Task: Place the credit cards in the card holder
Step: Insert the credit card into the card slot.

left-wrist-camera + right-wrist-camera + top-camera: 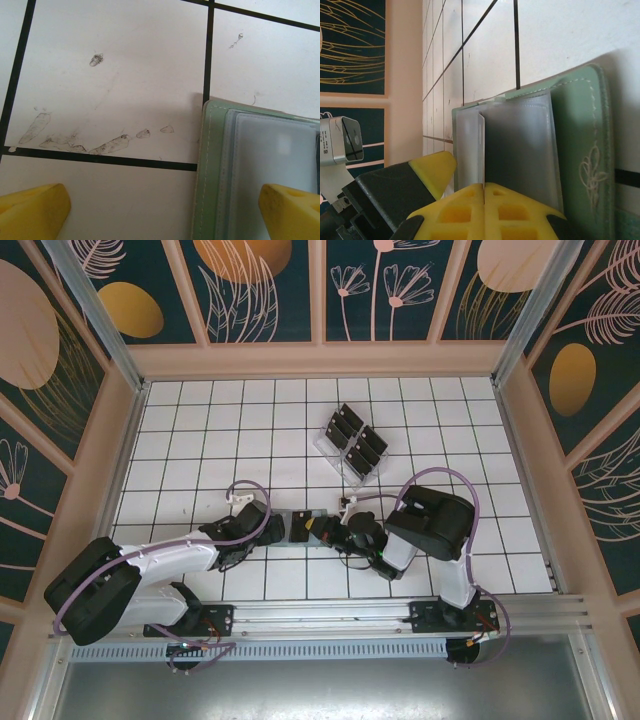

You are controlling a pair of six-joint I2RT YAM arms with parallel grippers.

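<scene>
Credit cards [362,453] in clear rack [320,446]

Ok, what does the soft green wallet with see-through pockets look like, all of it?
The soft grey-green card holder lies flat on the white tiled table. It has pale stitching round its edge, a pressed-in flower outline and clear plastic pockets. The right gripper pinches a thin pale sheet standing up from it; one yellow finger of the open left gripper is over it.

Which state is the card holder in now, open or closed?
Open: the card holder lies spread on the tiles, and its clear inner pockets are exposed in both wrist views.
</scene>
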